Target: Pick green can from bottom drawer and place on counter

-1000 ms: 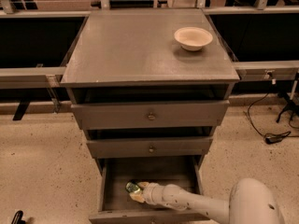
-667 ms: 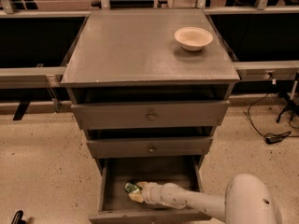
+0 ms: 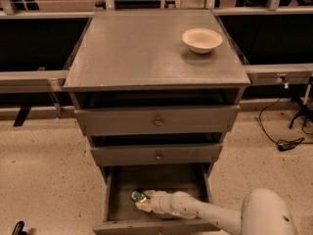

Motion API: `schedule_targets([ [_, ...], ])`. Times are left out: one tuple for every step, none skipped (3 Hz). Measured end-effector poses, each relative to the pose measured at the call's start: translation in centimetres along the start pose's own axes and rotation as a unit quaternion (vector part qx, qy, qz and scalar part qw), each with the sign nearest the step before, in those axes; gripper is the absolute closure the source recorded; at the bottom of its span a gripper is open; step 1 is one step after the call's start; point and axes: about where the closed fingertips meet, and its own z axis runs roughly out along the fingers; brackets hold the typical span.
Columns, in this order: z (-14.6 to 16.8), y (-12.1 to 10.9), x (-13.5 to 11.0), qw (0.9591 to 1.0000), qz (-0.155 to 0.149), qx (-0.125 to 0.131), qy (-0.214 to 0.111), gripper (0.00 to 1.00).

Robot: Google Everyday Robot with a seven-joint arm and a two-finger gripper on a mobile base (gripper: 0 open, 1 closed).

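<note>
The bottom drawer point(image 3: 161, 180) is pulled open below the two upper drawers. The green can point(image 3: 137, 196) lies on its side on the drawer floor, left of centre. My gripper point(image 3: 145, 201) reaches into the drawer from the right on a white arm, and its fingers sit around the can. The counter point(image 3: 142, 48) is the broad grey top of the cabinet, far above the gripper.
A cream bowl point(image 3: 202, 39) stands on the counter at the back right. The two upper drawers point(image 3: 157, 121) overhang the open drawer. Black cables point(image 3: 286, 143) lie on the speckled floor to the right. Rails and dark troughs flank the cabinet.
The arm's white body has hardly shifted. The gripper stays at the can in the drawer.
</note>
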Motion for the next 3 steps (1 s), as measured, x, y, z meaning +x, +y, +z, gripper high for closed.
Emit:
schedule_targets([
  [-1.2,0.1,-0.9,0.9993,0.001,-0.014,-0.034,1.0],
  [-5.2,0.3,-3.7,0.9963,-0.035,-0.014,-0.077,1.0],
  [-10.0,2.9,-7.2,0.9869,-0.067,-0.033,-0.143,1.0],
])
